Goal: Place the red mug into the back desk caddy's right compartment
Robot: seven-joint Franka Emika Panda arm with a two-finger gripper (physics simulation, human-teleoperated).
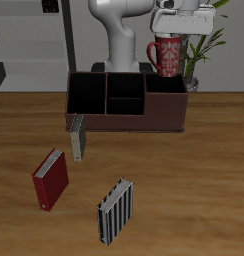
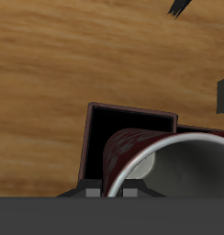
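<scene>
The table (image 1: 184, 190) is bare wood. The caddy (image 1: 124, 118) stands toward its back, near the robot's base. Its right compartment (image 1: 164, 103) lies just under the mug (image 1: 168, 56), which hangs in the air, upright, handle toward the robot's base. The gripper (image 1: 174, 30) holds the mug by its rim from above. Near the front edge lie a striped book (image 1: 115, 211) and a red book (image 1: 50, 180); a grey book (image 1: 78, 139) stands just in front of the caddy.

From the wrist, the mug's white inside (image 2: 183, 165) shows above a black compartment (image 2: 123, 138).
</scene>
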